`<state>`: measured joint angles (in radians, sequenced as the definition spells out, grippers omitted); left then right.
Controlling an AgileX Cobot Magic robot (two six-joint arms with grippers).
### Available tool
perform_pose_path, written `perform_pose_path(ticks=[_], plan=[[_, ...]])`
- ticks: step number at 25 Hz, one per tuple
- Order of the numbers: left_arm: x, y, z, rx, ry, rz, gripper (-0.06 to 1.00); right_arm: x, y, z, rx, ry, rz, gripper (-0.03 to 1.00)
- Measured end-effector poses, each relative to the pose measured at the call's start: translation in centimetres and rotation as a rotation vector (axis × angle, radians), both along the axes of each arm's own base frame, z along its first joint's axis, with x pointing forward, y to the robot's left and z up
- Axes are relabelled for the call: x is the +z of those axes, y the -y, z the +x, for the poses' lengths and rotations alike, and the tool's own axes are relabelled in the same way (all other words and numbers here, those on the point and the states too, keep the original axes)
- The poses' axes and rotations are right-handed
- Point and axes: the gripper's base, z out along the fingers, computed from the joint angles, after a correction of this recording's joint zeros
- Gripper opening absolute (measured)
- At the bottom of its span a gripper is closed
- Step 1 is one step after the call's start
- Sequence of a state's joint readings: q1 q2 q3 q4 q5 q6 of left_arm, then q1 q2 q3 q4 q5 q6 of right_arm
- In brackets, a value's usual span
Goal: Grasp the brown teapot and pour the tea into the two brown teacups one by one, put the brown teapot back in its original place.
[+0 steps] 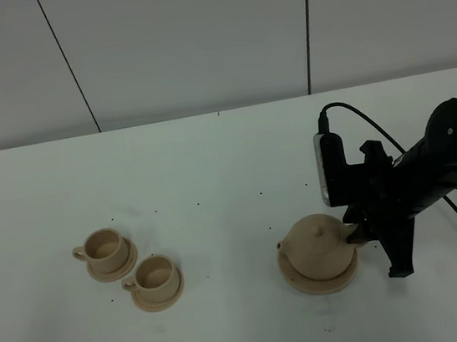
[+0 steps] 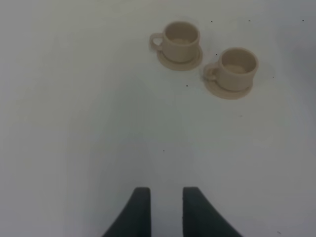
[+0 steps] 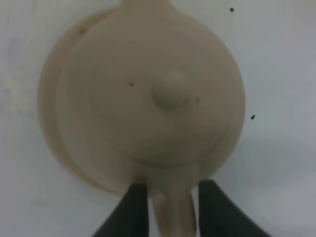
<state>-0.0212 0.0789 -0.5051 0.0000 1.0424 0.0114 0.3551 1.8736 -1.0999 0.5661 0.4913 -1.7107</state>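
Note:
The brown teapot (image 1: pixel 317 246) sits upright on its wide saucer, the original place (image 1: pixel 298 282), right of centre on the table. From the right, my right gripper (image 1: pixel 362 234) reaches to its loop handle (image 3: pixel 173 217). In the right wrist view, both dark fingers (image 3: pixel 129 212) press against the sides of that handle, and the saucer rim (image 3: pixel 49 123) shows beneath the pot. The two brown teacups (image 1: pixel 104 247) (image 1: pixel 155 274) stand on small saucers at the left, and both teacups (image 2: pixel 181 38) (image 2: pixel 237 66) also show ahead of my left gripper (image 2: pixel 166 212). That gripper is open a little, with nothing in it.
The white table (image 1: pixel 232 322) carries scattered tiny dark specks. A black cable (image 1: pixel 374 126) arcs over the right arm. A pale panelled wall (image 1: pixel 194 40) runs along the table's back edge.

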Motion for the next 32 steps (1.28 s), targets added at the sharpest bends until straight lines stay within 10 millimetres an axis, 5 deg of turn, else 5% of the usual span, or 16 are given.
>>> perform_pose_path(ticks=[22,32], plan=[[0.0,0.0,0.0,0.0,0.0,0.0,0.23,0.01,-0.03,-0.02,0.009,0.001,0.001,0.24],[0.0,0.0,0.0,0.0,0.0,0.0,0.23,0.0,-0.04,-0.06,0.012,-0.002,0.001,0.15]])
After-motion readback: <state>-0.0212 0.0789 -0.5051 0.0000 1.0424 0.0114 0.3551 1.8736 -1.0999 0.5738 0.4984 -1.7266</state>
